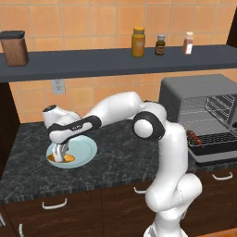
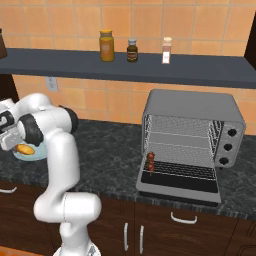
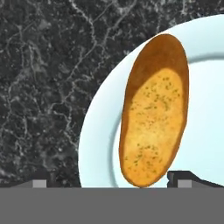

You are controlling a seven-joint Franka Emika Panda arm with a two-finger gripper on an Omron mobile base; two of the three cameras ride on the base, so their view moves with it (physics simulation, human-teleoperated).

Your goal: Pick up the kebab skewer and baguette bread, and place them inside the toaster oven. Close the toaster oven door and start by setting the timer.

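From the left base view, I am reaching down over the pale blue plate (image 1: pixel 85 152) on the dark marbled counter (image 1: pixel 120 162), my gripper (image 1: pixel 60 156) hanging just above the baguette bread (image 1: pixel 67 159), which is lying on that plate. The kebab skewer (image 1: pixel 193 137) is already resting on the rack of the toaster oven (image 1: pixel 203 115), whose door is hanging open.

From the right base view, the baguette bread (image 2: pixel 25 149) is showing as an orange oval beside my wrist, well apart from the toaster oven (image 2: pixel 192 132), where the kebab skewer (image 2: pixel 150 162) is sitting at the rack's front left above the lowered toaster oven door (image 2: pixel 182 186).

In the hand view, my jaws are standing wide and released, one fingertip on each side of the baguette bread's (image 3: pixel 154 111) near end. I am judging the loaf light, crusty and somewhat crushable, so I am aiming to pinch across its narrow width at that end, gently.
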